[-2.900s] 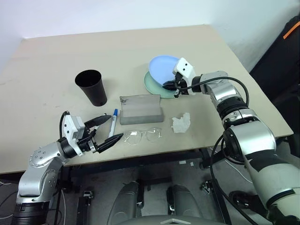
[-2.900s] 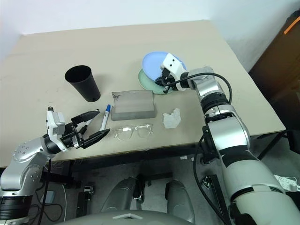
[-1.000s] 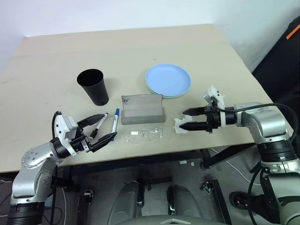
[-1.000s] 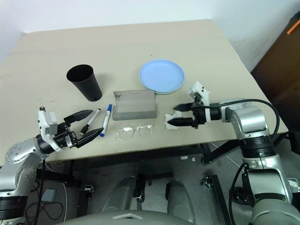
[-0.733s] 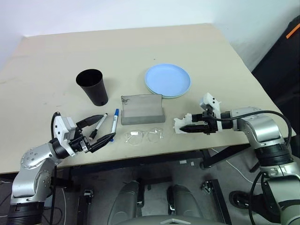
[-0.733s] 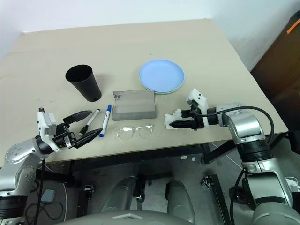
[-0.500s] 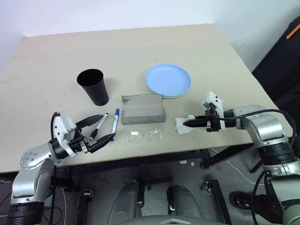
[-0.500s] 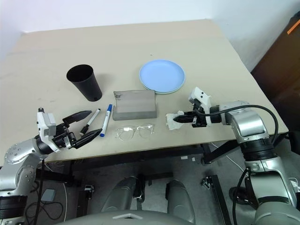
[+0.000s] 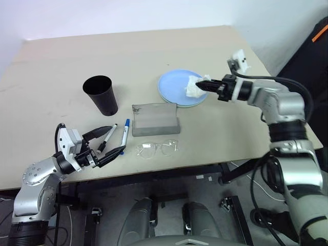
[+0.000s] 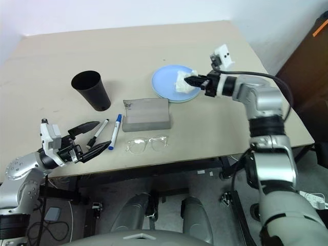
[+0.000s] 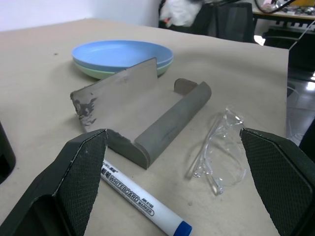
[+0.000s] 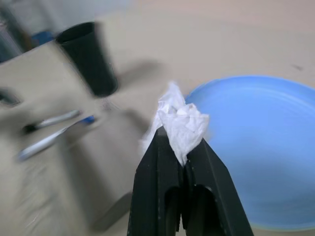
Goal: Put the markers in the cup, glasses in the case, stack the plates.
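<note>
Right pincer (image 9: 204, 85) pinches crumpled tissue (image 9: 193, 86) above stacked plates (image 9: 174, 95) | left pincer (image 9: 110, 140) wide beside markers (image 9: 117, 135) | advice: keep tissue clear of plates.

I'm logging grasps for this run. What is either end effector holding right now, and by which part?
The right end effector pinches the crumpled white tissue by its near edge, above the blue plate. The left end effector is open, holding nothing.

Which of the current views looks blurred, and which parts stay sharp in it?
Right wrist view: the cup, the markers and the table are smeared by motion, while the tissue pinched in the right gripper stays fairly sharp. Left wrist view: crisp, with the case and the glasses clear. Both eye views: evenly lit and sharp.
</note>
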Controlling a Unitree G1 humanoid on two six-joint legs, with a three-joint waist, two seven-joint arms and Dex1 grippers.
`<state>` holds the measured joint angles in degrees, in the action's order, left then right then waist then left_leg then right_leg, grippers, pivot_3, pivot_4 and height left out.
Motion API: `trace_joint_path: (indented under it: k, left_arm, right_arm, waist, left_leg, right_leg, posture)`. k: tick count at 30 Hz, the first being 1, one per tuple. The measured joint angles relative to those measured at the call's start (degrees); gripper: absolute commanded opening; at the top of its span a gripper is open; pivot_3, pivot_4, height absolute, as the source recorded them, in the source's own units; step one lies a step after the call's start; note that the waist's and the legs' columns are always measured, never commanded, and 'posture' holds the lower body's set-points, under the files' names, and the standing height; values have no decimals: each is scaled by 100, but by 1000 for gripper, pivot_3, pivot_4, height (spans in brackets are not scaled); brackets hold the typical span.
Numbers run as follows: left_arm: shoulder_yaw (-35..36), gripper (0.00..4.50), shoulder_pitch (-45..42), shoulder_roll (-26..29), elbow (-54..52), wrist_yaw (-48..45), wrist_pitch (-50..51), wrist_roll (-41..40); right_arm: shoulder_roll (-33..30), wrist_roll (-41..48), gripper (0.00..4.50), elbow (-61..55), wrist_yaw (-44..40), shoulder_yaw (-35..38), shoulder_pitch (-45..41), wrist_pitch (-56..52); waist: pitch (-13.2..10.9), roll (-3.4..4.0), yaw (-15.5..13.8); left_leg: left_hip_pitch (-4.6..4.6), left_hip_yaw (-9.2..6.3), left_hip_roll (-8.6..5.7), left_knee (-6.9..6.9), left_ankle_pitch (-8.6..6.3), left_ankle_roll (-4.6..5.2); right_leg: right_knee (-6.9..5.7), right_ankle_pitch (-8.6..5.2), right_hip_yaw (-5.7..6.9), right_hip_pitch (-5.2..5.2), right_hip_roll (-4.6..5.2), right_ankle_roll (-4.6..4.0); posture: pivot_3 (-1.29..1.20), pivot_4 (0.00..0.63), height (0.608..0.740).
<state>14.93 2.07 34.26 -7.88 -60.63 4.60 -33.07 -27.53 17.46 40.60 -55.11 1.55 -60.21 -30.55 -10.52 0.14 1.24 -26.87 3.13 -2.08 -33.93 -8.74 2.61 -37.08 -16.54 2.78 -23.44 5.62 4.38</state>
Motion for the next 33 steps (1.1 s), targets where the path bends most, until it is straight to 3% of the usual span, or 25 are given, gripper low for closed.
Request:
trace_joint_path:
  k: [9,10,14,23,28,33]
  left_arm:
    - [2,4500,91,0,-354,297,109,-6]
    - [2,4500,142,0,-434,345,121,-7]
    - [11,4500,272,0,-557,465,153,-8]
    - [47,4500,284,1,-632,586,240,-13]
    - [52,4500,282,1,-637,605,270,-14]
    - [71,4500,275,13,-659,609,287,-19]
  right_arm:
    - [639,-713,48,2478,839,-21,-944,1392]
    - [670,-761,222,2616,862,-20,-1004,1459]
    - [744,-862,1241,2854,873,11,-1111,1623]
    - [822,-1006,4388,2969,891,88,-1213,1751]
    - [650,-958,4388,2654,176,119,-1284,1616]
    - [405,-689,4388,1126,-1244,-144,-1232,475]
  waist:
    - [-1,1,3]
    - [-1,2,9]
    - [-1,2,10]
    - [-1,3,3]
    - [-3,4,-3]
    - [-2,4,1]
  left_leg:
    - [-2,1,0,1,1,-1]
    - [-2,1,0,1,2,-1]
    - [6,-2,0,2,2,-2]
    - [12,-1,0,2,2,-2]
    - [9,-1,0,3,2,-2]
    - [9,-3,1,5,1,-2]
  right_leg:
    - [-10,7,1,-3,-4,13]
    - [-13,7,1,-3,-5,13]
    - [-21,6,1,-2,-7,12]
    - [-30,1,0,-2,-8,2]
    - [-30,2,-1,-6,-9,4]
    - [-30,1,-4,-9,-8,3]
  posture:
    - [0,150,712]
    - [0,150,712]
    - [0,150,712]
    - [0,150,712]
    - [0,150,712]
    - [0,150,712]
